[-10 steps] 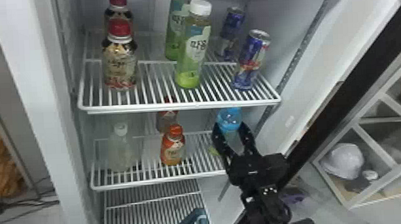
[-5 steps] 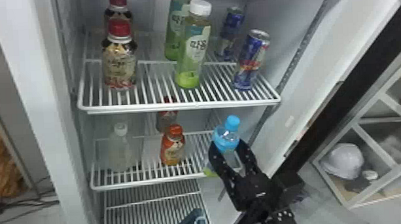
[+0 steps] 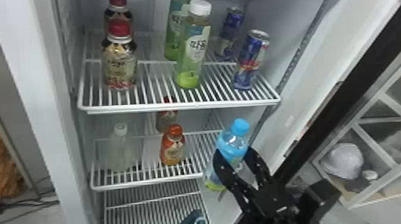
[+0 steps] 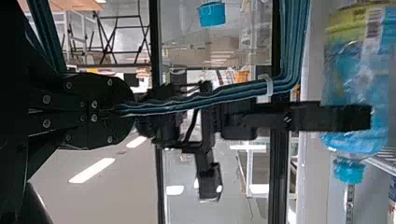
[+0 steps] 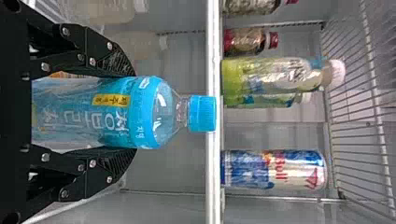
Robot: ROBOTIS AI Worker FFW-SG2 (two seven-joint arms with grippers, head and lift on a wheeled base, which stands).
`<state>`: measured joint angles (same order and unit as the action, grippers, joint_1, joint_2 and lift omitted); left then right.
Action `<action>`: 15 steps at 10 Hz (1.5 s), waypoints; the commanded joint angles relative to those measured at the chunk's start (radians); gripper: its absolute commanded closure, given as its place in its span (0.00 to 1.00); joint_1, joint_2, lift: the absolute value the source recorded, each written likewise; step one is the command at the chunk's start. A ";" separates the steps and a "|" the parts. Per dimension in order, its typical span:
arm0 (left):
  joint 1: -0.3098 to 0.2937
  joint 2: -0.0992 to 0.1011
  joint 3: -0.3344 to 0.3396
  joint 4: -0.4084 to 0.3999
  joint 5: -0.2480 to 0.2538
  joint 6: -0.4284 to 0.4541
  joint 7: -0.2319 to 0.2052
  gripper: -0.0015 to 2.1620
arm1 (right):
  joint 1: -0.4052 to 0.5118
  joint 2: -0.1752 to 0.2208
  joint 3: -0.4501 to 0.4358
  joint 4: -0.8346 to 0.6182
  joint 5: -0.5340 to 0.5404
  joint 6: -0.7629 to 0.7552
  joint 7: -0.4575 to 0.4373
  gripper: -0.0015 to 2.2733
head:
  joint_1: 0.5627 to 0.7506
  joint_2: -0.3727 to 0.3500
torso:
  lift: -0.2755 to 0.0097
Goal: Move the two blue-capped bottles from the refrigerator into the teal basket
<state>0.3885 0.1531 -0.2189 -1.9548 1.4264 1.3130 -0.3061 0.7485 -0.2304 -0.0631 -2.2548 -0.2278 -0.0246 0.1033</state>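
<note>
One blue-capped, clear plastic bottle [image 3: 232, 145], right of centre in the head view, is clamped by the black two-fingered right gripper [image 3: 234, 152], with placement in the teal basket outstanding; left gripper [image 4: 133, 112] pressed together; second bottle's status indeterminate.

glossy plastic blue-capped bottle [image 5: 123, 112], shiny metal can [image 3: 252, 59], wire shelf [image 3: 183, 105]
</note>
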 commanded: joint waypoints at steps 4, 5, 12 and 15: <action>0.004 -0.003 0.006 0.000 -0.004 0.005 0.001 0.53 | 0.196 0.016 -0.092 -0.260 -0.010 0.189 0.049 0.28 | 0.70 0.03 | 0.49; 0.007 -0.003 0.006 0.000 -0.006 0.010 0.001 0.53 | 0.233 0.016 -0.107 -0.299 -0.012 0.223 0.058 0.28 | 0.70 0.03 | 0.49; 0.007 -0.003 0.006 0.000 -0.009 0.015 0.001 0.53 | 0.395 -0.021 -0.167 -0.574 -0.087 0.560 0.141 0.28 | 0.70 0.03 | 0.49; 0.007 -0.001 0.004 0.000 -0.011 0.020 -0.001 0.53 | 0.427 -0.015 -0.182 -0.620 -0.114 0.675 0.141 0.29 | 0.70 0.03 | 0.49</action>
<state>0.3963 0.1516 -0.2138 -1.9548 1.4165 1.3303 -0.3061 1.1711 -0.2478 -0.2426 -2.8680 -0.3367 0.6320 0.2439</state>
